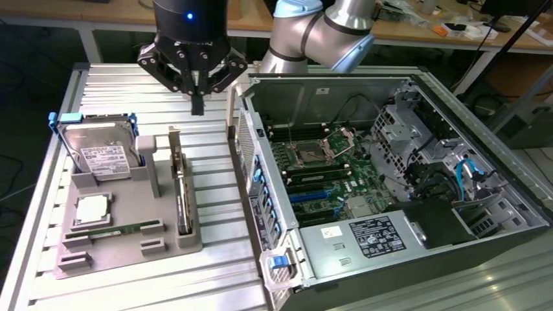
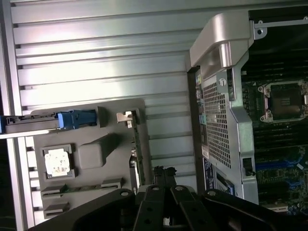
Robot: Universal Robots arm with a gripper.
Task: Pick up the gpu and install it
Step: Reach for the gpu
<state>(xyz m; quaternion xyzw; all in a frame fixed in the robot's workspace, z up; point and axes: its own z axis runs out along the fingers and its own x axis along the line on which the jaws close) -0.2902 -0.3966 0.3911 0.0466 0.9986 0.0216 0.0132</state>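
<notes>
The gpu (image 1: 180,191) stands on its edge in a slot of the grey holder tray (image 1: 129,249), its silver bracket end toward the far side. In the wrist view the gpu (image 2: 136,153) appears as a thin green edge with the bracket at one end. My gripper (image 1: 198,110) hangs above the slatted table just right of the tray, higher than the gpu and apart from it. Its black fingers are shut together and hold nothing. The wrist view has the gripper (image 2: 163,172) just beside the gpu's edge.
An open computer case (image 1: 389,188) lies at the exterior view's right, its motherboard (image 1: 324,172) exposed. The tray also holds a silver hard drive (image 1: 102,155) in a blue caddy, a processor (image 1: 92,210) and a memory stick (image 1: 116,230). Bare slatted table (image 1: 129,84) surrounds them.
</notes>
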